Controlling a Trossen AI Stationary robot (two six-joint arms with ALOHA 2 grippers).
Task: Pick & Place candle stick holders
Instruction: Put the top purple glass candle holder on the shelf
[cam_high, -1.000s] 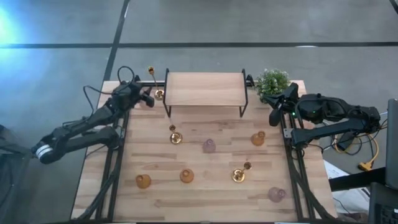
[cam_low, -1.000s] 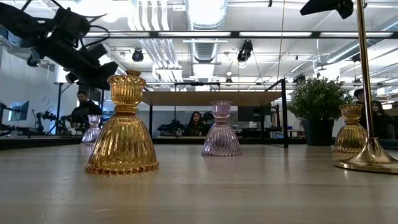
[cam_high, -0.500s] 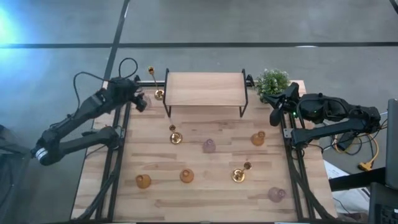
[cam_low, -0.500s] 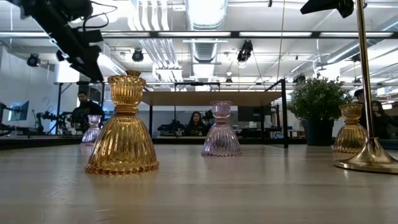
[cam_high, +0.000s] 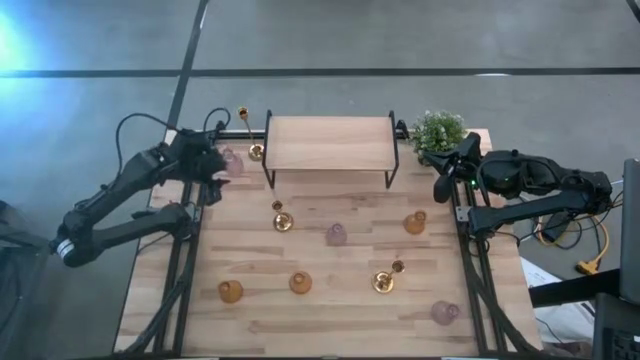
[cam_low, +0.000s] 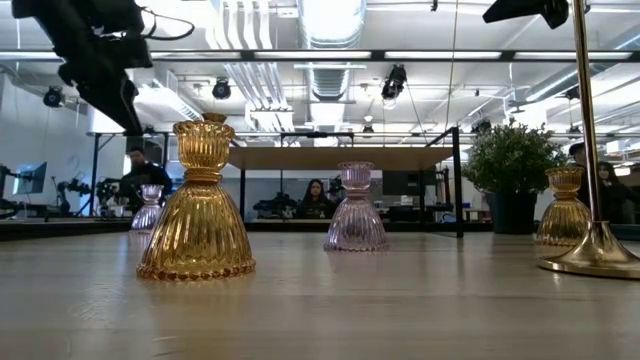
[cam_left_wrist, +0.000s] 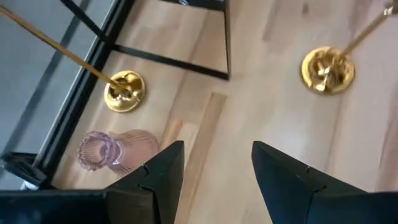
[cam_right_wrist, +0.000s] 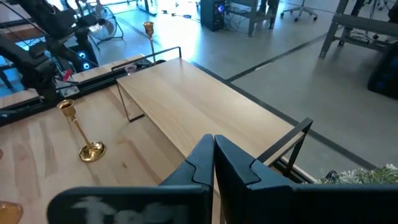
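left claw (cam_left_wrist: 211, 180) hovers at about 10 o'clock on the surface (cam_high: 340, 300), fingers parted and empty, above a pink glass holder (cam_left_wrist: 115, 150) standing just beside a gold candlestick (cam_left_wrist: 124, 91) near the left leg of the wooden shelf (cam_high: 330, 143). step in hand looks like the approach to this pink holder, not yet gripped. next move likely calls for centring the fingers over its neck, descending, then closing. the candlestick's thin leaning stem and the shelf leg sit close and could be bumped. right claw (cam_right_wrist: 213, 163) is closed on nothing, parked at 2 o'clock by the potted plant (cam_high: 438, 130). other holders, amber (cam_high: 231, 291) and pink (cam_high: 337, 234), stand scattered across the middle and near edge.
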